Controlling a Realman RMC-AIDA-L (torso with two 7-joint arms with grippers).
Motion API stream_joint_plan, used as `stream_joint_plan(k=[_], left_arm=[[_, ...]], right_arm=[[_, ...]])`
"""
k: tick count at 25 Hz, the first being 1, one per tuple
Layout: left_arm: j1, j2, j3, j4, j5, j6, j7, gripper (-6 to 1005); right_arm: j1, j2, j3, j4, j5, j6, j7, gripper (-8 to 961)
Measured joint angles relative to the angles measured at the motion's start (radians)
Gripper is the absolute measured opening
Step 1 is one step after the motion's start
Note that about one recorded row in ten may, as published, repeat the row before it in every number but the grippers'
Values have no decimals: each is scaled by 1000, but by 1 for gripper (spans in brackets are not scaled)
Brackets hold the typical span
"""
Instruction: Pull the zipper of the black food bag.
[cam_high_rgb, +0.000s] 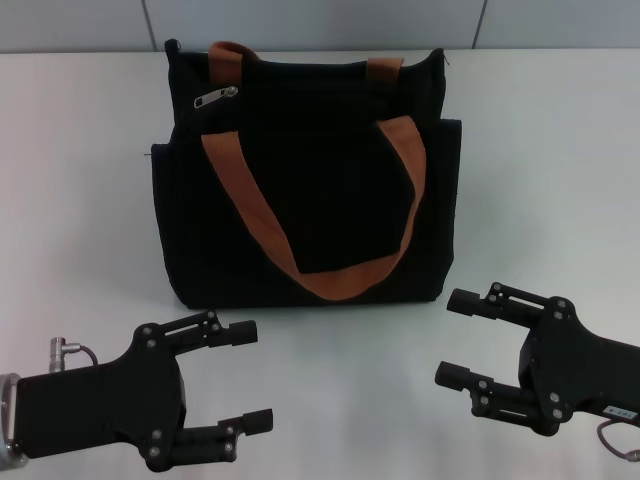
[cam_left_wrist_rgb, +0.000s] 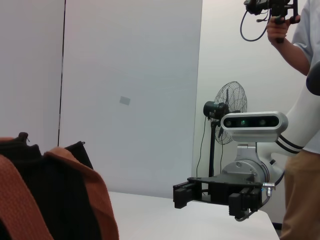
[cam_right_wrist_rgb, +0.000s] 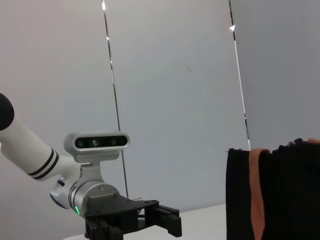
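Note:
The black food bag (cam_high_rgb: 310, 190) stands upright at the middle of the white table, one of its two rust-orange handles (cam_high_rgb: 330, 275) hanging down its front. The zipper (cam_high_rgb: 215, 98), a small silver pull tab, sits at the bag's upper left near the top edge. My left gripper (cam_high_rgb: 254, 374) is open and empty, low in front of the bag's left side. My right gripper (cam_high_rgb: 451, 338) is open and empty in front of the bag's right corner. Neither touches the bag. The bag also shows in the left wrist view (cam_left_wrist_rgb: 60, 200) and in the right wrist view (cam_right_wrist_rgb: 285, 195).
The white table (cam_high_rgb: 560, 160) stretches to both sides of the bag, with a grey wall behind it. In the left wrist view a person (cam_left_wrist_rgb: 302, 150) holding a device stands beyond the table, and a fan (cam_left_wrist_rgb: 231, 106) stands behind my body.

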Motion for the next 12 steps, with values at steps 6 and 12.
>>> stream_joint_plan(k=[6, 12], left_arm=[[-2, 0, 0, -1, -3, -5, 0, 773], [-2, 0, -8, -4, -6, -6, 0, 764]], right_arm=[[5, 0, -1, 4, 0, 11, 0, 701], [8, 1, -2, 7, 1, 19, -3, 701]])
